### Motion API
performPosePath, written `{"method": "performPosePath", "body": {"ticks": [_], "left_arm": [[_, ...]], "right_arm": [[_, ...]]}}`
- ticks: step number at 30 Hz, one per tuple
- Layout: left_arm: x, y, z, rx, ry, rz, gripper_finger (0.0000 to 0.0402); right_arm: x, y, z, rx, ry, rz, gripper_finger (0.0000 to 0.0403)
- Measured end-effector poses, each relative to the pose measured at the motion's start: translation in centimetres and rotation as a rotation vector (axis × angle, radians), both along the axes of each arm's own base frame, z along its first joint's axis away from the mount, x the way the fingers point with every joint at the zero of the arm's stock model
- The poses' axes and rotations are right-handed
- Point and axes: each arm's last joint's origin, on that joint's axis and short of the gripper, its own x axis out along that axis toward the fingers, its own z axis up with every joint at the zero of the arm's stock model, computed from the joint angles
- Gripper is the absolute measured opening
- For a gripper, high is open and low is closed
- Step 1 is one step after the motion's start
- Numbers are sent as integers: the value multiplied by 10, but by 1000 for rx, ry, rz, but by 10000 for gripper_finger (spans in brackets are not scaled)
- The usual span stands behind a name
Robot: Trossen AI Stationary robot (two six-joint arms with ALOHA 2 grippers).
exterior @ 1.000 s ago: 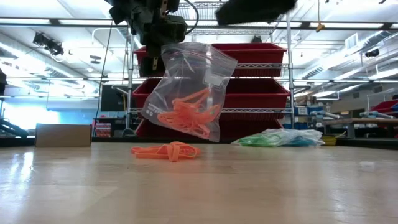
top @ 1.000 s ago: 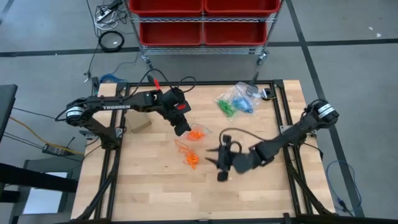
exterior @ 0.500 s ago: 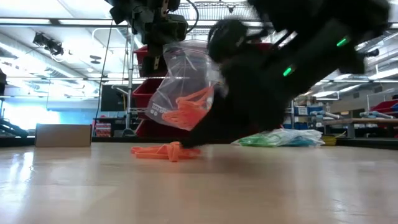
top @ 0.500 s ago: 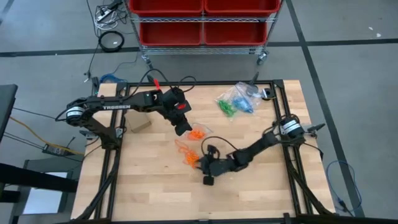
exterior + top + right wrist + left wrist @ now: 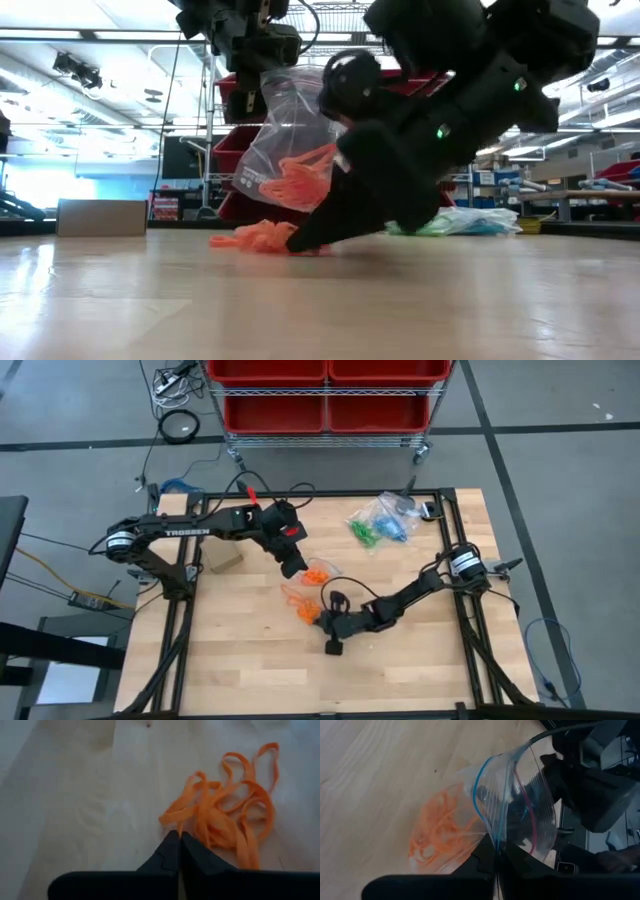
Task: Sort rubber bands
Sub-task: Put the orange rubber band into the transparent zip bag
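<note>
Loose orange rubber bands [image 5: 227, 815] on table [image 5: 250, 660] centre, R gripper [image 5: 178, 840] clenched on clump edge, L gripper [image 5: 495, 857] nearby pinching clear bag [image 5: 512, 805] aloft w/ more orange bands, low view shows bag hanging clear of table.

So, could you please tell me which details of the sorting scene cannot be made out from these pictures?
- Low view: the right end effector covers part of the loose orange rubber bands.
- Right wrist view: its closed tips touch the clump; whether a band is pinched is unclear.
- High view: colours in the far bags show, single bands do not.
- Left wrist view: the left end effector holds the bag; its contents blur.
</note>
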Motion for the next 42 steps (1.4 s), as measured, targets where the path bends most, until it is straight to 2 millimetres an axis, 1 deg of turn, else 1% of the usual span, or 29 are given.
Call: {"method": "performPosePath", "body": {"ticks": [3, 5, 8, 12, 14, 15, 18, 19, 22, 25, 27, 29, 31, 33, 37, 42], "left_arm": [[0, 0, 0, -4, 3, -2, 17], [0, 0, 0, -6, 4, -4, 17], [0, 0, 0, -8, 3, -2, 17], [0, 0, 0, -7, -2, -2, 17], [0, 0, 0, -12, 0, 3, 17], [0, 0, 0, -19, 3, 10, 17], [0, 0, 0, -25, 6, 15, 17], [0, 0, 0, -25, 7, 15, 17], [0, 0, 0, -26, 6, 15, 17], [0, 0, 0, -26, 7, 15, 17], [0, 0, 0, -28, 5, 13, 17], [0, 0, 0, -28, 5, 13, 17], [0, 0, 0, -27, 5, 12, 17], [0, 0, 0, -27, 5, 13, 17], [1, 0, 1, -24, -6, 12, 17], [1, 0, 1, -23, -8, 12, 17]], "right_arm": [[-4, 5, 16, 21, -1, 45, 1], [-9, 9, 35, 45, -15, 92, 0], [-19, 10, 73, 42, -54, 125, 0], [-41, 3, 123, -59, -123, 31, 0], [-50, -4, 139, -60, -121, 15, 0], [-53, -8, 144, -28, -109, 27, 0], [-57, -15, 150, 89, -76, 89, 0], [-57, -16, 151, 100, -75, 102, 0], [-59, -15, 150, 60, -74, 45, 0], [-58, -14, 147, 81, -55, 82, 0], [-58, -17, 146, 48, -54, 18, 0], [-60, -19, 141, 21, -9, -23, 0], [-59, -19, 140, 69, 4, 33, 0], [-55, -16, 146, 101, -63, 89, 0], [-51, -10, 159, 67, -193, 138, 0], [-45, -22, 164, 5, -249, 84, 0]]}}
